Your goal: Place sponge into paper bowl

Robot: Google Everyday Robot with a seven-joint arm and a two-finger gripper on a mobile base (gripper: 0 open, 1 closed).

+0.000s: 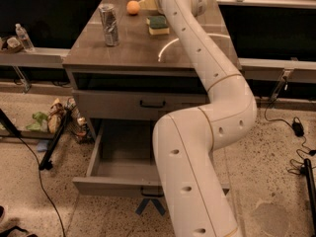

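Observation:
The sponge (158, 25), green on top with a yellow base, lies flat on the wooden table top (128, 48), just left of my arm. My gripper (147, 3) is a pale grey shape at the arm's far end. It is behind the sponge, near the table's back edge and beside the orange, and it is apart from the sponge. A thin pale curved streak (165, 49) shows on the table in front of the sponge. It looks like a reflection of light, not the paper bowl.
A silver drink can (109, 24) stands at the table's left. A round orange fruit (133, 7) lies at the back. Below the table, a drawer (123, 162) is pulled open. Cables and clutter (54, 120) lie on the floor at the left.

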